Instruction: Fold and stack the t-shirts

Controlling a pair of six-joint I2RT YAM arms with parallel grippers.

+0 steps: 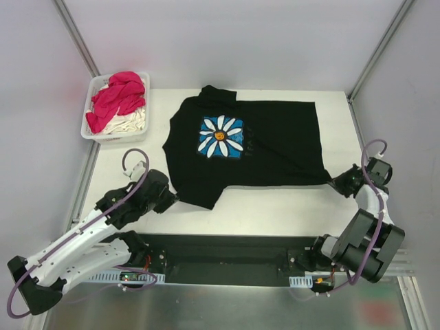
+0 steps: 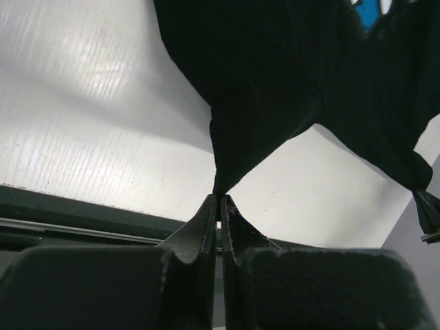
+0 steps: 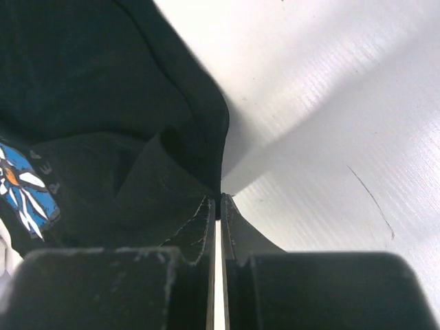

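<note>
The black t-shirt [image 1: 275, 141] with a white daisy on a blue square [image 1: 221, 137] lies spread on the white table [image 1: 275, 213]. My left gripper [image 1: 172, 199] is shut on the shirt's near-left edge; the left wrist view shows the cloth [image 2: 254, 117] pinched at my fingertips [image 2: 221, 199]. My right gripper [image 1: 335, 182] is shut on the shirt's near-right corner; the right wrist view shows the cloth [image 3: 165, 185] pinched at the tips [image 3: 220, 199]. Magenta-pink [image 1: 120, 96] and cream [image 1: 130, 122] tees lie in the basket.
A white plastic basket [image 1: 90, 130] stands at the far left corner of the table. A black rail [image 1: 227, 258] runs along the near edge between the arm bases. Metal frame posts rise at the far left and far right.
</note>
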